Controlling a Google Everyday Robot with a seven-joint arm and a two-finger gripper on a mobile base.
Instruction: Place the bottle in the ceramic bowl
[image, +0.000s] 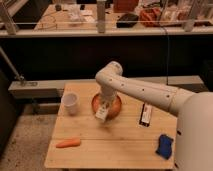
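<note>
Surface (115, 147): pale wooden top, planked, standing on a speckled floor (22, 145).
Resting on it: white cup (70, 103), upright, near the left rear corner; ceramic bowl (116, 106), orange, just right of the cup; dark packet (146, 115), right of the bowl; blue item (164, 145), crumpled, near the right front edge; carrot (68, 143), lying flat at the left front.
Tool (103, 112): over the bowl's front rim, opening.
</note>
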